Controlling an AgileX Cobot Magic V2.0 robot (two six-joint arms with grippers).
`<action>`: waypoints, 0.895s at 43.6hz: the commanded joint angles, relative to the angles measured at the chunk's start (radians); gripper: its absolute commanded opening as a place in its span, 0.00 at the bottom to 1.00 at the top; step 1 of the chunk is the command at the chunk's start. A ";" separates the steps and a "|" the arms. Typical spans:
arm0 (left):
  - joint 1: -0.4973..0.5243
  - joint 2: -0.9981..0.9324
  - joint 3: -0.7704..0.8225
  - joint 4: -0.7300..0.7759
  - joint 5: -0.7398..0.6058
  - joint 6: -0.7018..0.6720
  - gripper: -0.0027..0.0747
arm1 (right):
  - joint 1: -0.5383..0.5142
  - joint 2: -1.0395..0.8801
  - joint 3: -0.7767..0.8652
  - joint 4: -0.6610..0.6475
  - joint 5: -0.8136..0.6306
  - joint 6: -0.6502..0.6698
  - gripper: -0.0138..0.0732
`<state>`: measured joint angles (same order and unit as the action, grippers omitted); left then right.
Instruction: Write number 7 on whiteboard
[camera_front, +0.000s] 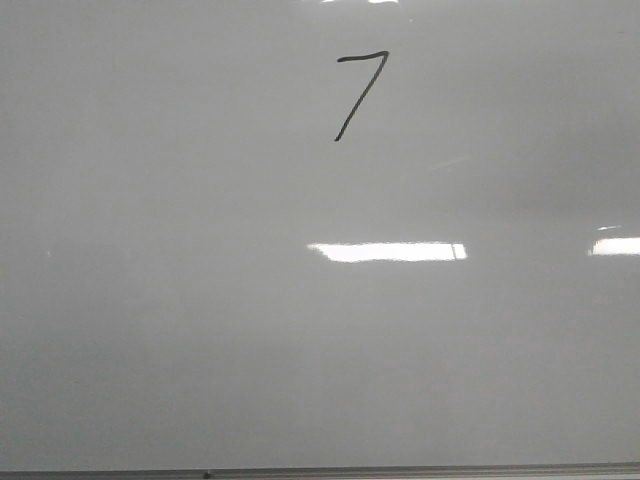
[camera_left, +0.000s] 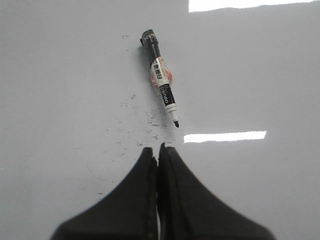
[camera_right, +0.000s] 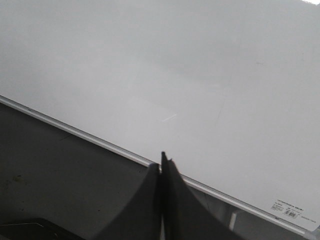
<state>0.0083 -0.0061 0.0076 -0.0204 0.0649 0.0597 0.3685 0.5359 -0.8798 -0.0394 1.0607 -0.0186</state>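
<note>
A glossy pale-grey whiteboard (camera_front: 200, 330) fills the whole front view, lying flat before me, with a thin metal edge running along its near side. A small black hand-drawn number 7 (camera_front: 359, 93) sits on the far part of the board, near the middle of its width; its short top bar is slightly wavy and its long stem slants down toward my left. Two bright rectangular light reflections (camera_front: 388, 251) shine on the board between the 7 and the metal edge. Neither of my arms shows in this view. In my left wrist view, my left gripper (camera_left: 158, 150) hangs over the whiteboard (camera_left: 60, 75) with its two dark fingers pressed together and nothing between them. Just beyond the fingertips lies a marker (camera_left: 161, 80), flat on the board and apart from the gripper, uncapped, its black tip pointing toward my fingers and its black end away; a white label wraps its middle. Faint black specks dot the board between the marker tip and my gripper. In my right wrist view, my right gripper (camera_right: 162, 159) is also clenched on nothing, poised above the whiteboard's (camera_right: 200, 75) metal edge, with a dark surface (camera_right: 55, 175) on the near side of that edge.
</note>
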 joint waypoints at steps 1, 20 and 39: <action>0.001 -0.015 0.013 0.007 -0.088 -0.022 0.01 | -0.005 0.006 -0.021 -0.015 -0.063 0.001 0.02; 0.001 -0.015 0.013 0.004 -0.088 -0.040 0.01 | -0.005 0.006 -0.021 -0.015 -0.063 0.001 0.02; 0.001 -0.015 0.013 0.004 -0.088 -0.040 0.01 | -0.005 0.006 -0.021 -0.015 -0.063 0.001 0.02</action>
<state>0.0083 -0.0061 0.0076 -0.0158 0.0602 0.0298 0.3685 0.5359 -0.8798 -0.0394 1.0607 -0.0186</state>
